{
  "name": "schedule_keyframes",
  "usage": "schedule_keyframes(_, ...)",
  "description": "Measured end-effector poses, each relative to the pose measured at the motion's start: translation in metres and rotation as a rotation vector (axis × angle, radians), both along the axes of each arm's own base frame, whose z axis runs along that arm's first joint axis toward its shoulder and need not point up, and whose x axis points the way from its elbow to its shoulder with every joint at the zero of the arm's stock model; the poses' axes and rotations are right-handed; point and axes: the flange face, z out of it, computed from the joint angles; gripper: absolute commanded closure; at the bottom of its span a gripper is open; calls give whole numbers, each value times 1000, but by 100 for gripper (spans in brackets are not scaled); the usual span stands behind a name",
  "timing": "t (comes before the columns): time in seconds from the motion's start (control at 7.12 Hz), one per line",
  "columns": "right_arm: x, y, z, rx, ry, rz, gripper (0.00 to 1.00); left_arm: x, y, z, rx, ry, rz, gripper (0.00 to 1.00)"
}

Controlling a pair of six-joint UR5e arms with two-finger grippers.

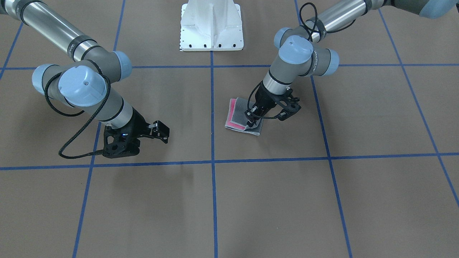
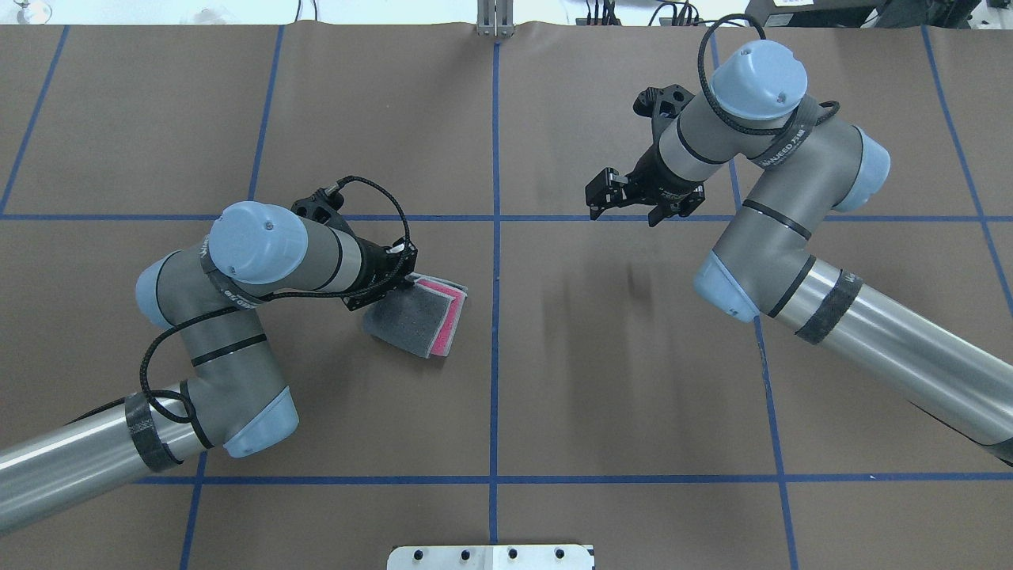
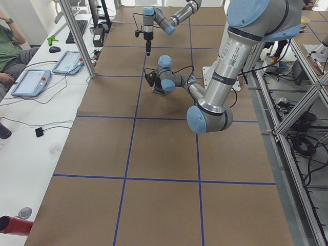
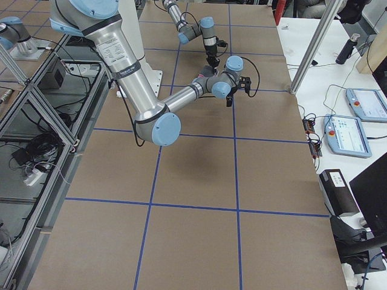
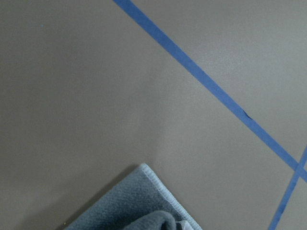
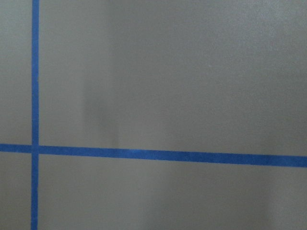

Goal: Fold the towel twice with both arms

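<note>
Overhead exterior: left gripper (image 2: 402, 267) clamped on one edge of the folded towel (image 2: 410, 318); right gripper (image 2: 629, 207) hangs well apart, jaws spread.

There are two robot arms, the left arm (image 2: 237, 332) and the right arm (image 2: 791, 198). Each arm has one gripper, so that makes two: the left gripper (image 1: 251, 120) and the right gripper (image 1: 162, 132). There is one towel (image 2: 407, 317). There is one white base (image 1: 211, 27). One person (image 3: 7, 48) sits at the side by two tablets, the near tablet (image 3: 31, 82) and the far tablet (image 3: 66, 61).
</note>
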Motion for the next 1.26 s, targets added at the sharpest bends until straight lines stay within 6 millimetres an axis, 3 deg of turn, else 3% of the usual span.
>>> schedule_keyframes(0.84, -3, -3, 2, -5, 6, 0, 0, -7, -22, 20, -3, -18, -30, 0)
schedule_keyframes(1.26, -2, -4, 4, -7, 9, 3, 0, -13, -39, -4, 12, 17, -50, 0)
